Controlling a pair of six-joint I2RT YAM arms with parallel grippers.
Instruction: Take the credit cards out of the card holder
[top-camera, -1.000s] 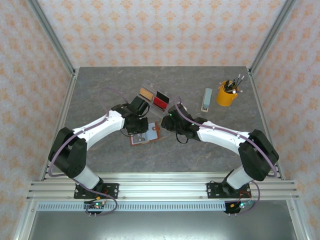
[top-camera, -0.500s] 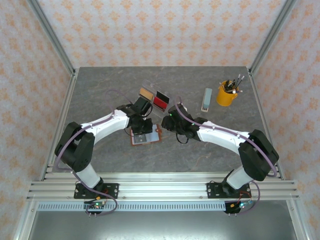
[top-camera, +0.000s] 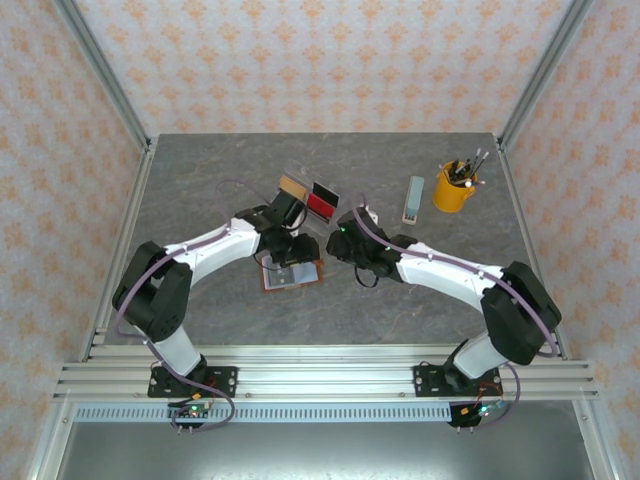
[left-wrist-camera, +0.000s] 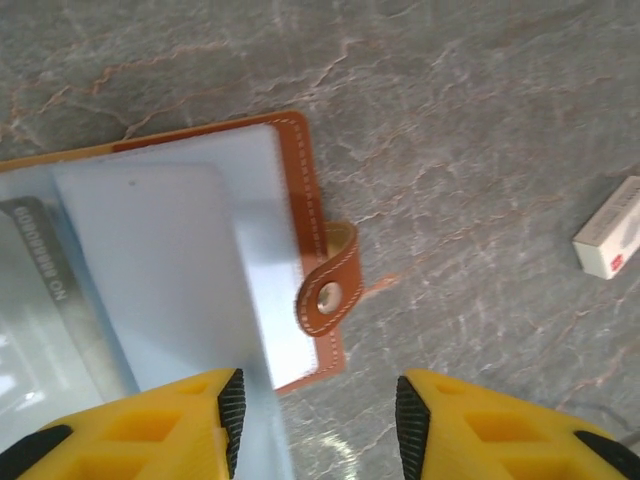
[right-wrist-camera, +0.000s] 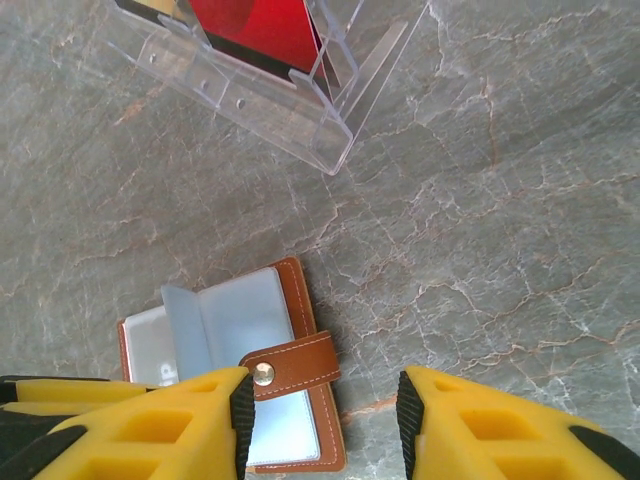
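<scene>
The brown leather card holder (top-camera: 293, 274) lies open on the table, blue-grey pockets up, its snap strap (left-wrist-camera: 328, 290) folded over the right edge. A grey card (left-wrist-camera: 42, 300) sits in a left pocket. My left gripper (left-wrist-camera: 320, 420) hovers open just above the holder's near right corner, its left finger (left-wrist-camera: 175, 425) over a pocket leaf. My right gripper (right-wrist-camera: 325, 425) hangs open beside the holder (right-wrist-camera: 240, 370), nothing between its pads. A tan card (top-camera: 292, 186) and a red card (right-wrist-camera: 262, 28) stand in the clear tray (right-wrist-camera: 300, 120).
The clear acrylic tray (top-camera: 308, 196) stands just behind the holder. A pale oblong block (top-camera: 414, 200) and a yellow cup of pens (top-camera: 455, 187) are at the back right. A small white block (left-wrist-camera: 610, 240) lies right of the holder.
My left gripper has moved a little to the right over the card holder, and its jaws have gone from shut to open. The right arm has stayed put.
</scene>
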